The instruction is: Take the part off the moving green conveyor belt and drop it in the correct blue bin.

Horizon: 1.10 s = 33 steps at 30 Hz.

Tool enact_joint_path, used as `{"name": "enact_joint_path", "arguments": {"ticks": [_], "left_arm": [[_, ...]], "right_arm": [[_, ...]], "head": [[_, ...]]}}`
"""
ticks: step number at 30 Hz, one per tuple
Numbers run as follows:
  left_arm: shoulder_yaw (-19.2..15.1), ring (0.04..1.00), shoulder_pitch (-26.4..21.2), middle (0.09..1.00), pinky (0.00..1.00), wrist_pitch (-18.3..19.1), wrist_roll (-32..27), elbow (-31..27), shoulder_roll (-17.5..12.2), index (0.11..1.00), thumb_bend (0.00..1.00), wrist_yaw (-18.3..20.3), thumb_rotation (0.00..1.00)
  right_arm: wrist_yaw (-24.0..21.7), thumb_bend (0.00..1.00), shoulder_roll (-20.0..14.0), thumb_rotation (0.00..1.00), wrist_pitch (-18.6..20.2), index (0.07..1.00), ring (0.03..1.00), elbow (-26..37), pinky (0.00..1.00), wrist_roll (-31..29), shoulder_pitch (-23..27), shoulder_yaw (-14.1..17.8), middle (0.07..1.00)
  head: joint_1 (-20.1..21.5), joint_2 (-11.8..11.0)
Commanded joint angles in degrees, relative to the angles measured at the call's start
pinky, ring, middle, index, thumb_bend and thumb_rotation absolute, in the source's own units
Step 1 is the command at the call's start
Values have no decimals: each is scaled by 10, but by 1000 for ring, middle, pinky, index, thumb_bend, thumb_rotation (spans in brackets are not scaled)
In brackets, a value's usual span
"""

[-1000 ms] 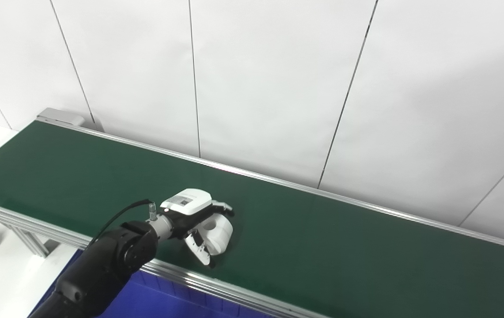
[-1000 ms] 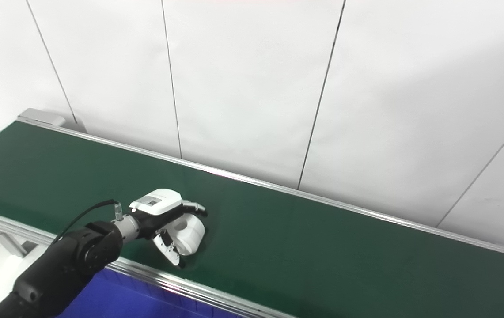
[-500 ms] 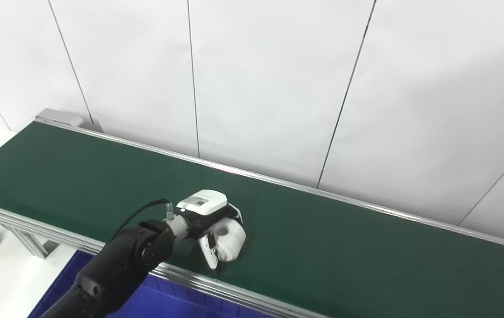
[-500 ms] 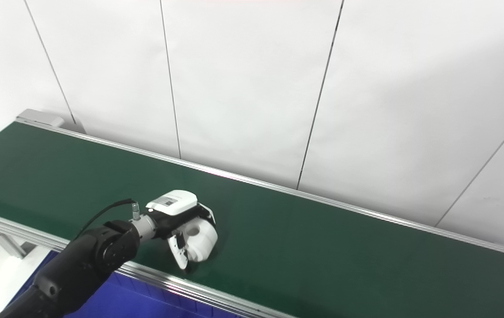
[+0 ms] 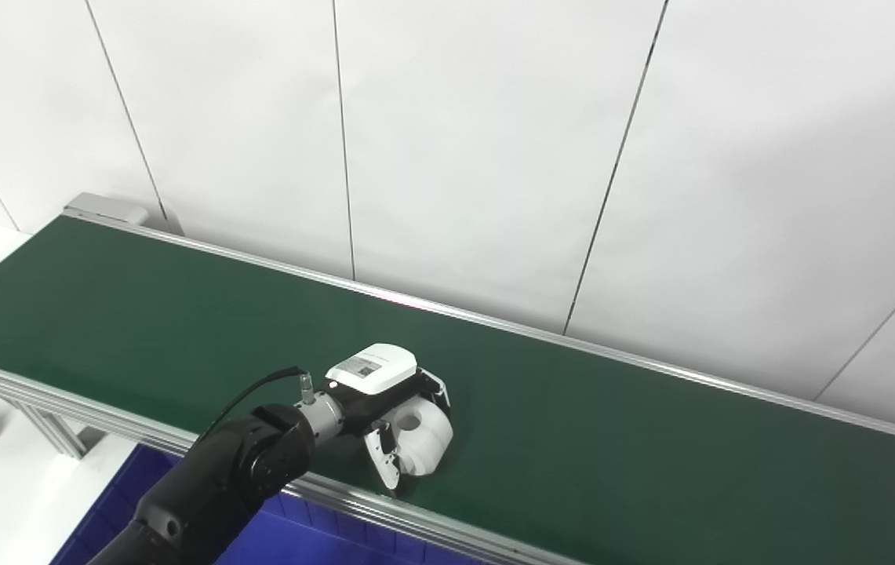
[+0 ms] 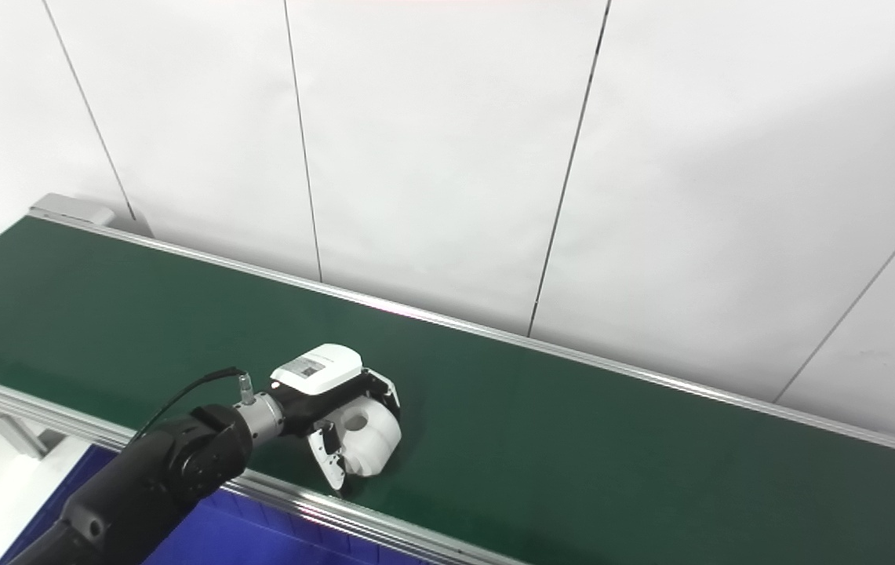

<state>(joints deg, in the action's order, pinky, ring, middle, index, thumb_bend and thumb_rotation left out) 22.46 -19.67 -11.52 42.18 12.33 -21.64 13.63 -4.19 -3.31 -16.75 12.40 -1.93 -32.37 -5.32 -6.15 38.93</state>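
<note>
One black robot arm reaches over the near rail of a single green conveyor belt (image 5: 141, 314), its left hand (image 5: 384, 392) curled around one white part (image 5: 425, 439), a smooth rounded piece with a round hole in its face, near the belt's front edge. The fingers wrap it from above while the thumb presses its near side; whether it is lifted off the matte belt cannot be told. One blue bin (image 5: 274, 534) shows below the ribbed aluminium rail, and the right eye view reveals the belt's right end

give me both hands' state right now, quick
Left hand: shut on the white part, low over the green conveyor belt.
Right hand: not in view.
</note>
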Motion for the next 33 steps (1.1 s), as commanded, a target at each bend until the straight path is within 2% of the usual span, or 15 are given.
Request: {"name": "enact_joint_path", "arguments": {"ticks": [1, 2, 5, 8, 11, 12, 13, 14, 17, 19, 23, 27, 30, 33], "left_arm": [[-9, 460, -16, 507, 404, -10, -12, -33, -10, 467, 524, -5, 0], [-11, 476, -16, 512, 431, -9, -14, -44, -12, 463, 523, -1, 0], [-16, 484, -16, 514, 462, -9, -23, -94, -21, 461, 523, 15, 0], [-23, 434, -14, 481, 419, -9, -28, -146, -29, 486, 525, 27, 0], [-36, 409, -2, 461, 391, 17, -29, -213, -35, 499, 525, 55, 0], [-39, 413, 1, 464, 395, 23, -28, -227, -35, 498, 525, 63, 0], [-45, 415, 11, 466, 398, 34, -27, -250, -38, 497, 525, 71, 0], [-49, 411, 17, 465, 397, 41, -26, -265, -39, 499, 525, 78, 0], [-67, 408, 55, 466, 400, 56, -20, -312, -47, 498, 525, 88, 0], [-78, 378, 81, 449, 364, 61, -18, -335, -54, 509, 523, 93, 0], [-105, 389, 137, 465, 347, 65, -24, -361, -68, 499, 524, 95, 0], [-141, 345, 208, 438, 274, 81, -23, -382, -95, 512, 521, 105, 0], [-161, 383, 245, 460, 315, 71, -27, -374, -108, 504, 523, 96, 0], [-174, 439, 278, 484, 413, 45, -28, -342, -130, 485, 524, 82, 0]], "right_arm": [[0, 898, 3, 1000, -2, 1000, 1000, 25, 1000, -6, -5, 0, 1000], [0, 900, 3, 1000, 2, 1000, 1000, 30, 1000, -6, -5, 1, 1000], [0, 888, -1, 1000, 7, 1000, 1000, 38, 1000, -8, -6, 4, 1000], [-5, 881, -9, 1000, 19, 1000, 1000, 49, 1000, -26, -4, 11, 1000], [-13, 903, -24, 1000, 45, 1000, 1000, 69, 1000, -52, -2, 19, 1000], [-14, 906, -27, 1000, 52, 1000, 1000, 74, 1000, -56, -1, 21, 1000], [-14, 908, -32, 1000, 58, 1000, 1000, 78, 1000, -56, 0, 24, 1000], [-14, 906, -36, 1000, 63, 1000, 1000, 81, 1000, -56, 1, 27, 1000], [-18, 900, -51, 1000, 93, 1000, 1000, 97, 1000, -67, 8, 33, 1000], [-22, 906, -57, 1000, 100, 1000, 1000, 96, 1000, -71, 15, 35, 1000], [-29, 899, -60, 1000, 97, 1000, 1000, 84, 1000, -79, 24, 37, 1000], [-32, 895, -58, 1000, 90, 1000, 1000, 73, 1000, -77, 27, 37, 1000], [-31, 894, -51, 1000, 78, 1000, 1000, 63, 1000, -70, 25, 37, 1000], [-34, 891, -46, 1000, 47, 1000, 1000, 38, 1000, -68, 24, 39, 1000]], "head": [[-1, 1], [-9, 11], [-29, 22], [-69, 43], [-107, 60], [-107, 60], [-128, 66], [-132, 67], [-157, 72], [-159, 71], [-148, 67], [-115, 60], [-93, 55], [-71, 51]]}}
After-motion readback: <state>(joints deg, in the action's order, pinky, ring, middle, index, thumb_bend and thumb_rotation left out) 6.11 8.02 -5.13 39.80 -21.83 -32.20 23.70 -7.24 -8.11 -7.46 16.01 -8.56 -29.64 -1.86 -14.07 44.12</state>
